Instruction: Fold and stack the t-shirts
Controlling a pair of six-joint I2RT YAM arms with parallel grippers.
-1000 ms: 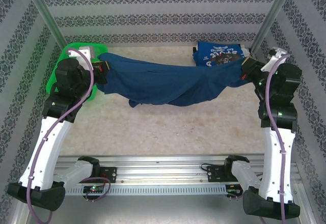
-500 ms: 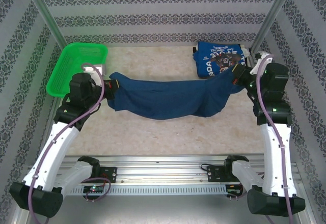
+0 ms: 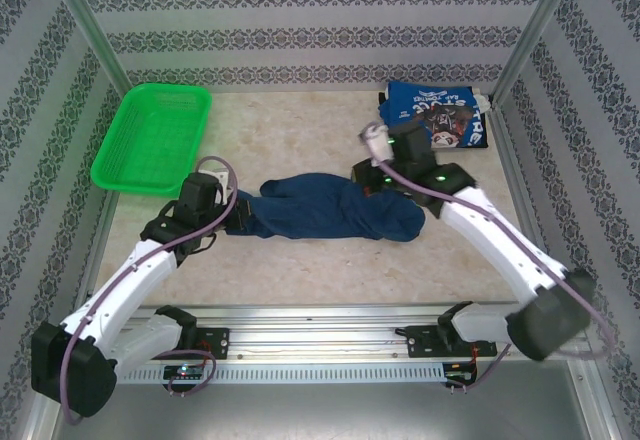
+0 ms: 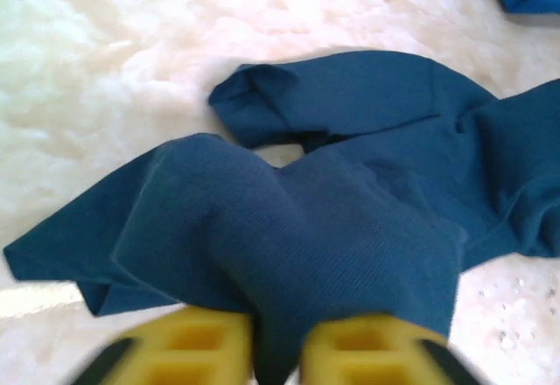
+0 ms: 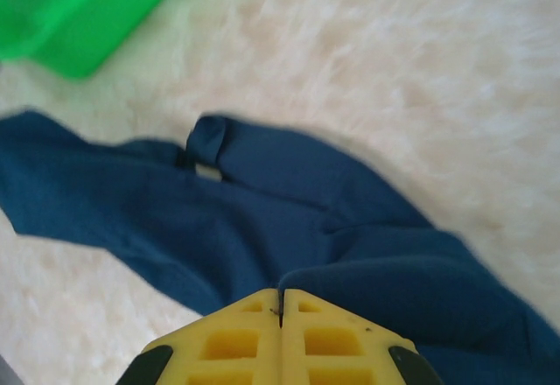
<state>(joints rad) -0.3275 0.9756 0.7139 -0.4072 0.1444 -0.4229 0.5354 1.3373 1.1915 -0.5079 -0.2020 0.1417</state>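
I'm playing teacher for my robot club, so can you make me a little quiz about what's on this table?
1. Where on the pale table does the bright blue cloth t-shirt with white lettering lie? A: far right corner. B: near left corner. C: the middle.
2. True or false: the dark navy cloth t-shirt is folded into a neat flat rectangle.
3. What sits at the table's far left corner?
Key: 1: A. 2: False, it lies bunched up. 3: The green plastic mesh basket.
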